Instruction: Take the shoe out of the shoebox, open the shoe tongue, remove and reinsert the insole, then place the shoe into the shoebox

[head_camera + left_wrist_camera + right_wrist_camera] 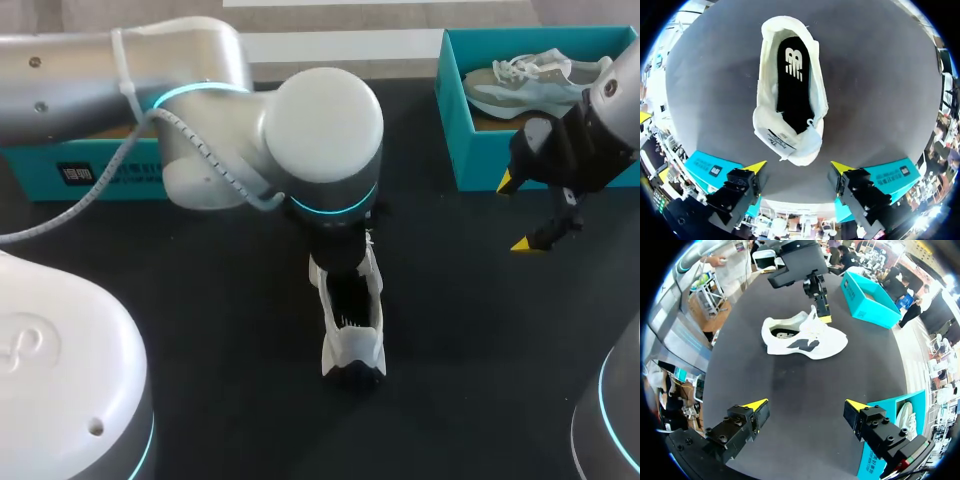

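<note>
A white shoe (pixel 352 320) lies on the black table near the middle, its black insole (pixel 792 85) showing inside. The tongue (pixel 779 141) is folded out at the end nearest my left gripper (pixel 798 167). That gripper hangs just above this end, open, with nothing between its fingers. In the head view it is hidden under my left arm (pixel 320 130). The right wrist view shows one of the left gripper's fingertips (pixel 825 318) close over the shoe (pixel 805 337) by the laces. My right gripper (pixel 517 213) (pixel 806 405) stands open and empty beside the teal shoebox (pixel 455 130).
A second pale shoe (pixel 535 80) lies inside the shoebox at the back right. Another teal box part (pixel 90 170) sits at the back left, partly behind my left arm.
</note>
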`<action>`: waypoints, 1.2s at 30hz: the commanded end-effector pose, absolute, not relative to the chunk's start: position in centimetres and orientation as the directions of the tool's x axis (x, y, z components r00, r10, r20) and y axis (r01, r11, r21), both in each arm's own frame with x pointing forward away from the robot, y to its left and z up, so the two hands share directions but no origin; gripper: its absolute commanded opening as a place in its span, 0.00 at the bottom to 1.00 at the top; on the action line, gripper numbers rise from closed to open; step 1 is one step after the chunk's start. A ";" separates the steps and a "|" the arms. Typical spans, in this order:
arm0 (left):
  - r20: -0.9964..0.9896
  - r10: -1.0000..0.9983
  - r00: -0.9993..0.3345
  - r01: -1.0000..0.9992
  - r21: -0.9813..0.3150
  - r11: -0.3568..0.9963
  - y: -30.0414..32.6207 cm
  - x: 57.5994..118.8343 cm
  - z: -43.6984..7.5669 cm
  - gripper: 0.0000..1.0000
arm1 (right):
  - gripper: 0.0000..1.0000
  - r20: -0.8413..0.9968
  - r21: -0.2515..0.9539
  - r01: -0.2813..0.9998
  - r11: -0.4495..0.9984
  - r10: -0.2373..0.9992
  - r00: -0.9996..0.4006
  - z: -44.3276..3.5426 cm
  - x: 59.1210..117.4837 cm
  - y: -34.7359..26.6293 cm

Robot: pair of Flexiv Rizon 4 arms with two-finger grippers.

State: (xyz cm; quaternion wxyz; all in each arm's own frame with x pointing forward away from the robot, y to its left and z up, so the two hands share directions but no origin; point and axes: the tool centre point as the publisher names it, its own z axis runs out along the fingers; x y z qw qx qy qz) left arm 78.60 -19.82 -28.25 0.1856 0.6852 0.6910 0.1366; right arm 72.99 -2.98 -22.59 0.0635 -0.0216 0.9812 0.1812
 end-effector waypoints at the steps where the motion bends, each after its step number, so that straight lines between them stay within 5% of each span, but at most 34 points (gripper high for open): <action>1: -0.064 0.998 0.015 0.900 0.437 0.014 -20.5 78.8 -28.8 0.45 | 1.00 -0.133 0.351 -0.065 0.934 -0.019 -0.991 -22.7 73.0 -3.0; 31: -0.091 0.996 0.018 0.948 0.317 0.012 -20.8 73.7 -31.5 0.38 | 1.00 -0.133 0.351 -0.065 0.934 -0.019 -0.991 -22.7 73.0 -3.0; 36: -0.105 0.994 -0.014 0.950 0.309 0.046 -21.1 75.0 -30.8 0.27 | 1.00 -0.133 0.351 -0.065 0.934 -0.019 -0.991 -22.7 73.0 -3.0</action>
